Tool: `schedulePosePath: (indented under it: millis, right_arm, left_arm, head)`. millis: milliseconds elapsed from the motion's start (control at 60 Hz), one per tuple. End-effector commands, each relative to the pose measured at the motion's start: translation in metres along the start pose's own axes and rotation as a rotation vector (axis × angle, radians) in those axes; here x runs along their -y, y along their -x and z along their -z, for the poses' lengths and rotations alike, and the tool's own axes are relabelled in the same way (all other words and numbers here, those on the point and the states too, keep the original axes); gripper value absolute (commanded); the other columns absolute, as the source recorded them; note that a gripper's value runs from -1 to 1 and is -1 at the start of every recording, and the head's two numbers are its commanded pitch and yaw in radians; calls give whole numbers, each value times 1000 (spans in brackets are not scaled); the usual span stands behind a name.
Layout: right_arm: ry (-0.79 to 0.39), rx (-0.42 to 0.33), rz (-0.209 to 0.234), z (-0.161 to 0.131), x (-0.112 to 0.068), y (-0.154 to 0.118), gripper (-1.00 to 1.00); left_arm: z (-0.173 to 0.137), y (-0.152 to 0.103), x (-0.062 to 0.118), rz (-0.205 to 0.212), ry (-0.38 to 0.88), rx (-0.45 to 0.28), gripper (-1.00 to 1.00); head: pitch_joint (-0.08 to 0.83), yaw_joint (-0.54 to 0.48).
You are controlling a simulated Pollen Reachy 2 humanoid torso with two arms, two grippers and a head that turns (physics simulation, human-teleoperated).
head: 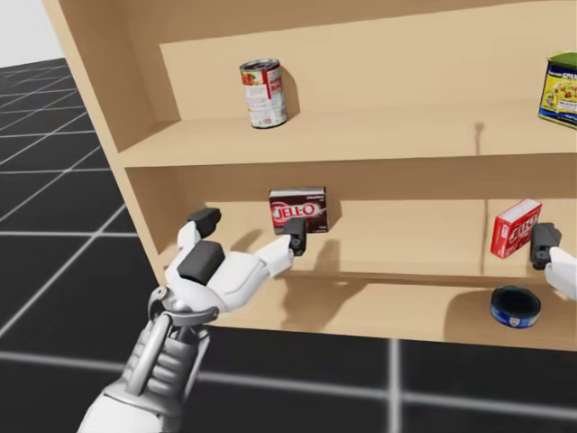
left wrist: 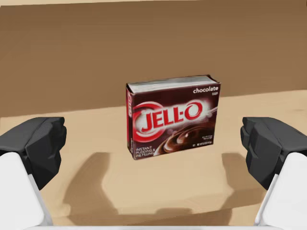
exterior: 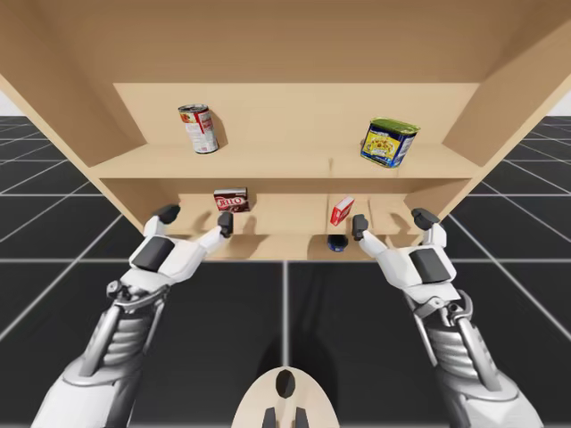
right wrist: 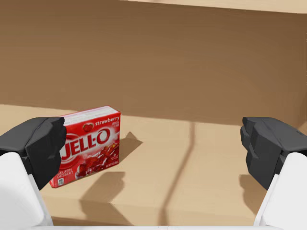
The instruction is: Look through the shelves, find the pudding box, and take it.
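Black gridded floor lies all round a pale wooden shelf unit (exterior: 294, 165), and both arms reach in at its middle shelf. The left gripper (exterior: 196, 218) has its fingers spread wide with nothing held. The right gripper (exterior: 392, 221) is spread the same way and is also empty.

The left wrist view looks straight at the brown box (left wrist: 173, 117), the pudding one. It stands upright on the middle shelf, ahead of the gripper and centred on the gap, apart from both fingers. The head view gives the side relation: the left gripper's inner finger sits just before the box's lower corner, and whether they touch cannot be told.

The right wrist view shows the red box (right wrist: 88, 146) upright and turned at an angle. It is ahead of that gripper, off toward its inner finger and partly hidden behind it. In the high view this box stands well apart from the brown one on the same shelf.

Below the red box, the head view shows a flat blue can (head: 515, 307) lying on the lowest board.

Farthest up, on the top shelf, a red-and-white can (exterior: 199, 129) stands at the left. A blue-and-yellow tin (exterior: 389, 142) sits at the right, tilted in the high view.
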Motion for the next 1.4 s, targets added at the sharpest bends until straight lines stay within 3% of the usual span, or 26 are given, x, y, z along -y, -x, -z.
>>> schedulePosePath:
  millis: [17, 283, 517, 1083, 1100, 1133, 1150, 1167, 1400]
  right_arm:
    - [2, 1, 13, -1, -1, -1, -1000]
    - [4, 5, 18, -2, 2, -3, -1000]
    - [9, 8, 24, -2, 4, -5, -1000]
    - [13, 5, 28, -2, 7, -5, -1000]
    - [13, 4, 28, -2, 7, -4, -1000]
    - [13, 4, 28, -2, 7, -4, -1000]
    - [13, 4, 28, -2, 7, -4, -1000]
    - [14, 5, 28, -3, 7, -5, -1000]
    - [16, 9, 28, -3, 8, -6, -1000]
  left_arm:
    - [17, 4, 22, -79, 7, -61, -1000]
    - [60, 14, 42, -136, -32, -142, -1000]
    - [85, 15, 56, -127, -68, -157, -1000]
    - [129, 45, 72, -164, -182, -190, -939]
    - [130, 47, 72, -167, -189, -191, -106]
    - [131, 48, 72, -167, -188, -190, 414]
    - [131, 48, 72, -166, -188, -190, 841]
    - [131, 50, 73, -167, -185, -189, 974]
    - [124, 46, 73, -150, -187, -150, 1000]
  head:
    - [419, 248]
    - [419, 242]
    - [424, 232]
    - [439, 232]
    - [440, 233]
    - [441, 233]
    - [441, 233]
    - [441, 232]
    - [443, 229]
